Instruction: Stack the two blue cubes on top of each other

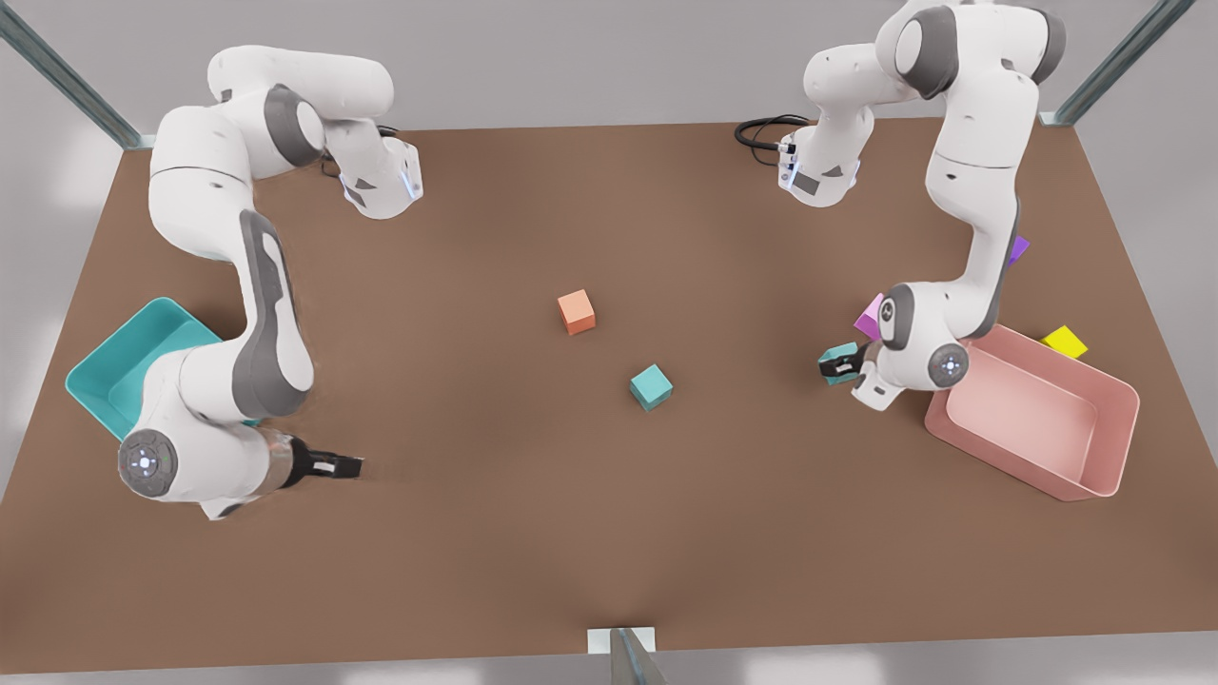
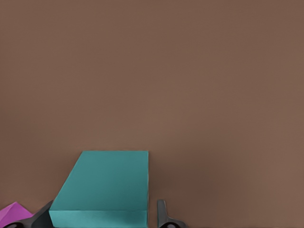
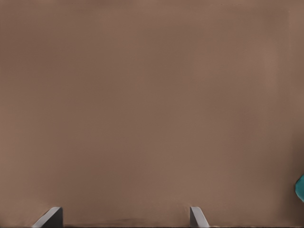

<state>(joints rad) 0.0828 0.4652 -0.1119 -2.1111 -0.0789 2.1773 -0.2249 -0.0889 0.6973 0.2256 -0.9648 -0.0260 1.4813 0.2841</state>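
One blue cube (image 1: 651,387) rests alone on the brown table near its middle. The other blue cube (image 1: 837,362) (image 2: 107,183) sits between the fingers of my left gripper (image 1: 841,364) (image 2: 102,217), at the front view's right beside the pink bin. That gripper is still open around the cube, with a dark finger (image 2: 162,214) at each side of it. My right gripper (image 1: 354,466) (image 3: 123,222) waits low over bare table at the front view's left, open and holding nothing.
An orange cube (image 1: 577,312) lies behind the free blue cube. A magenta cube (image 1: 869,319) (image 2: 14,213) sits just by the left gripper. A pink bin (image 1: 1094,476), a yellow cube (image 1: 1064,341) and a purple cube (image 1: 1018,249) are at the front view's right. A teal bin (image 1: 105,366) stands behind the right arm.
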